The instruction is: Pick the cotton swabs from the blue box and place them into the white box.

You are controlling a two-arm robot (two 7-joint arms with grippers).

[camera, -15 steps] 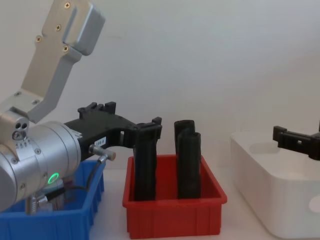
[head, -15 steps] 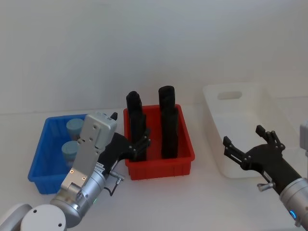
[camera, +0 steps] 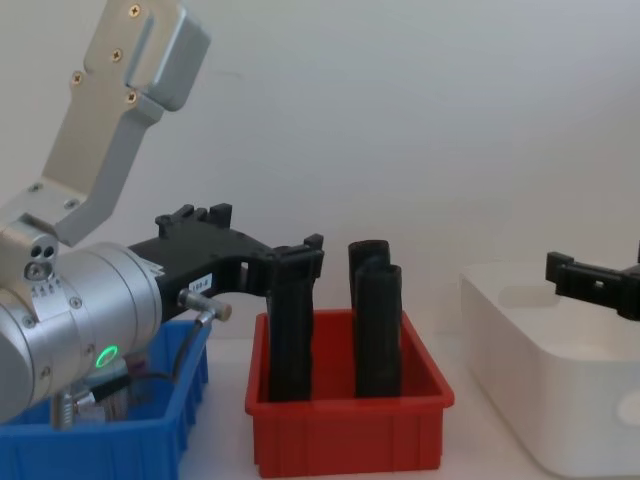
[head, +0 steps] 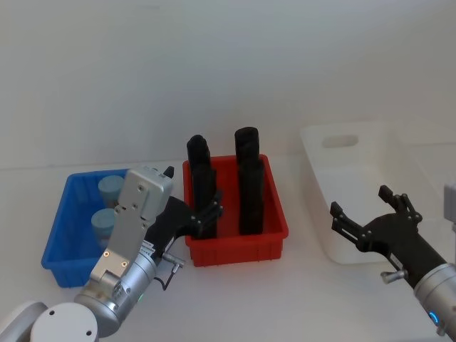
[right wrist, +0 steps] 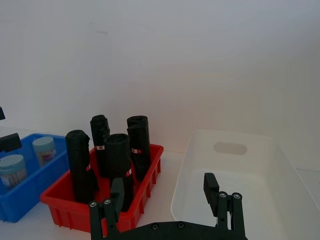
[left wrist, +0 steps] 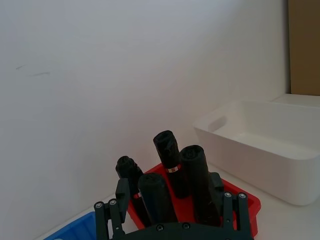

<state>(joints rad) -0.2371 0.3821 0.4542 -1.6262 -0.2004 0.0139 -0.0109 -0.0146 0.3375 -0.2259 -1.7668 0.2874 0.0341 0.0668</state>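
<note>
left pincer (head: 192, 191) spread apart lower left beside blue box (head: 58, 242) holding cotton swabs (head: 105, 222); right pincer (head: 362, 203) spread apart lower right.

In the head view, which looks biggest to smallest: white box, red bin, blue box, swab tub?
1. white box
2. red bin and blue box look alike; left arm covers some blue
3. swab tub

Left arm comes in low on the robot's left with the silver wrist bent. The left gripper (head: 191, 194) points forward and to the right, black fingers (left wrist: 111, 216) spread wide, nothing between them. Right arm is low on the right. The right gripper (head: 360, 202) points forward and to the left, fingers (right wrist: 212, 190) also spread, empty.
</note>
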